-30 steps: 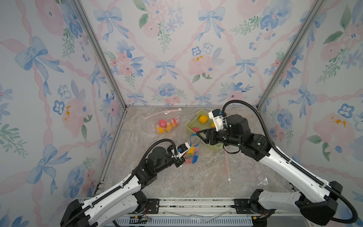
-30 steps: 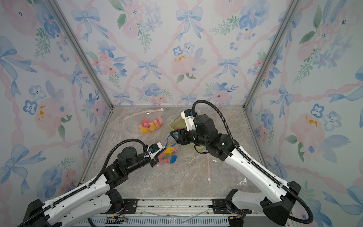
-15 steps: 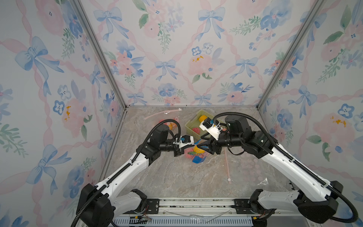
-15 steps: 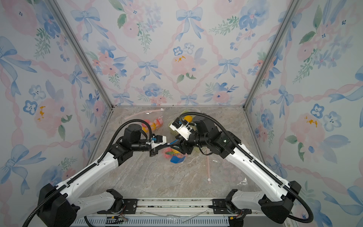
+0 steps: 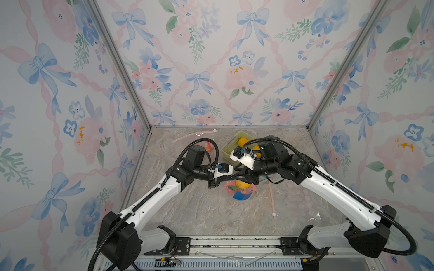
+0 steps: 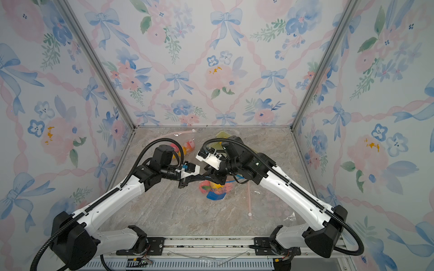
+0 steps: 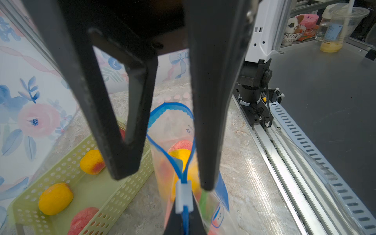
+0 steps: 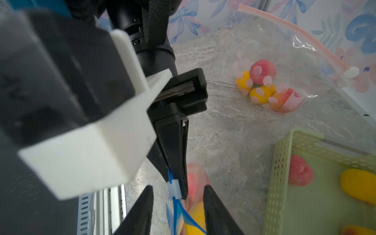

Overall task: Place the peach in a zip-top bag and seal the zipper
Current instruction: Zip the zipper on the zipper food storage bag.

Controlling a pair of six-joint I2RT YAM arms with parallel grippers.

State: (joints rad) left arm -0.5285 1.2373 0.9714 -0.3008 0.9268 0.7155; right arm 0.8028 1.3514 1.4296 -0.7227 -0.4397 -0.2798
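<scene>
Clear plastic zip-top bag [image 7: 173, 126], blue zip strip, white clip slider [image 7: 184, 196], mouth-up between both arms, marbled counter [image 5: 199, 211] beneath. Inside, seen through the film: peach [image 7: 182, 157], yellow-orange, fuzzy. Left claw [image 8: 180, 181]: fully closed, pinching the blue strip beside the slider. Right claw [image 7: 165, 180]: parted, tapered black fingers with the slider between them. Perforated green basket [image 7: 130, 189] of loose fruit alongside. Right wrist view shows plainly a second clear bag [image 8: 264, 85], pink-stripped, which the left arm half hides in both top views.
</scene>
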